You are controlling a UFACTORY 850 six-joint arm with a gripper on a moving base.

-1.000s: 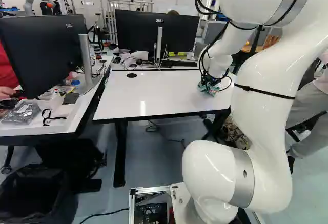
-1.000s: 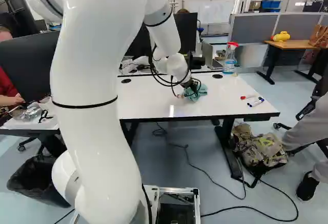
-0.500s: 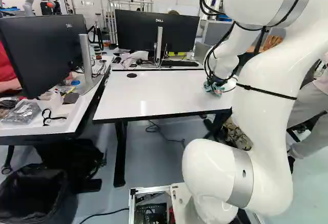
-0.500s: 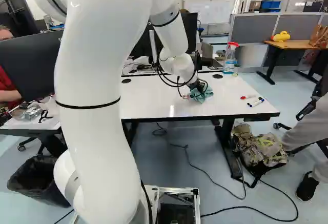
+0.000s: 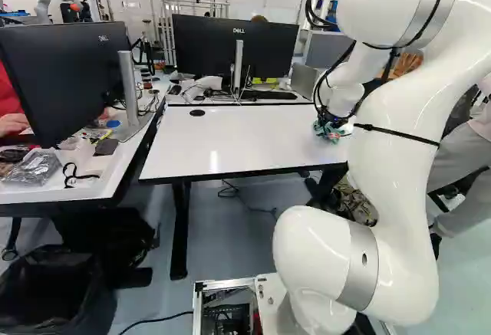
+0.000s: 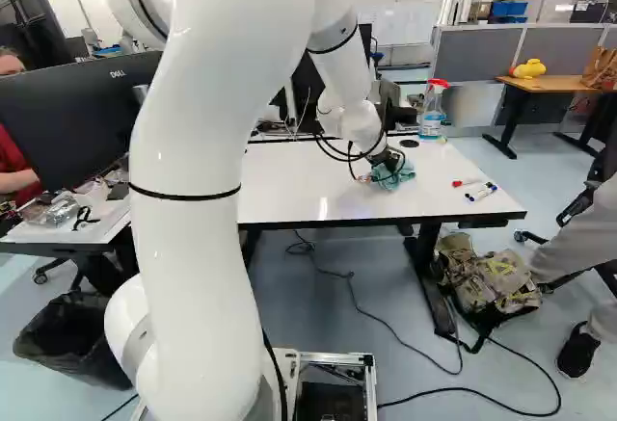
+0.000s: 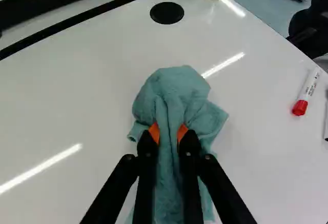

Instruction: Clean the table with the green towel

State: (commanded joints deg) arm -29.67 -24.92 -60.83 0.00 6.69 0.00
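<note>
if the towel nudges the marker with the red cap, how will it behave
The marker would probably roll if nudged side-on, since its barrel looks round and it lies on its side on the glossy table. It looks slim and likely light, so the towel could perhaps sweep it along.

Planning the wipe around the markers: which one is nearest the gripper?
The marker with the red cap. It lies closest to the gripper and the towel; the other markers lie beyond it and show no red.

Black fingers (image 7: 146,175) have orange pads (image 7: 154,133); behind them, black cables (image 6: 355,158) loop beside a glossy, rounded white arm (image 6: 198,276) with grey rings (image 5: 358,264).
</note>
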